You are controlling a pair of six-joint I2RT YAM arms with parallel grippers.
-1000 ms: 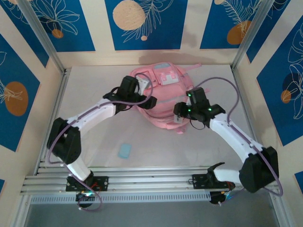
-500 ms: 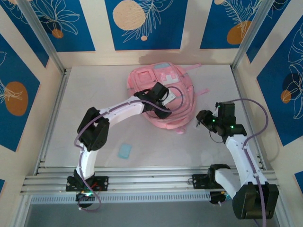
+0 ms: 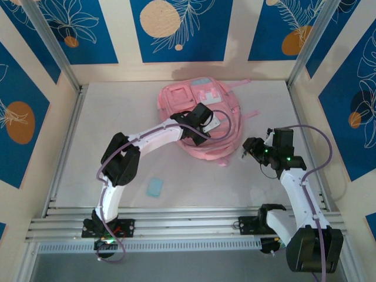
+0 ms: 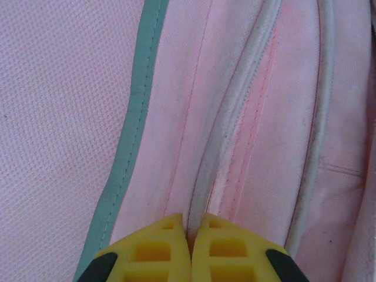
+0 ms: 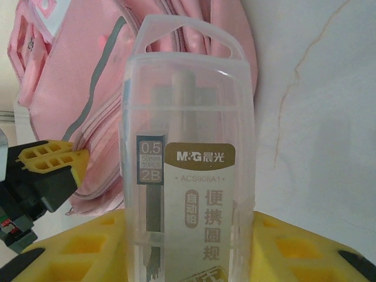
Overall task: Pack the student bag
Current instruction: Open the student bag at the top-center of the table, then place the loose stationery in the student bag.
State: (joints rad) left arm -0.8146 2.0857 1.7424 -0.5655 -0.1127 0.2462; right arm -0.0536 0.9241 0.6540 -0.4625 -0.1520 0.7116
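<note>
Zero gap: left tool (image 4: 191,228) on bag (image 4: 70,117)

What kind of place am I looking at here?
Probably a robot test cell, not a classroom: a white table boxed in by aluminium rails and blue leaf-print panels, with the student bag staged on it.

1. The top external camera looks down from above and behind the arm bases, over the whole table (image 3: 117,117).
2. The left wrist camera sits tight against the student bag (image 4: 70,117).
3. The right wrist camera looks low across the table past a clear lead case (image 5: 188,147) near its lens, sharing the bag and left gripper (image 5: 53,158) with the overhead view.
</note>
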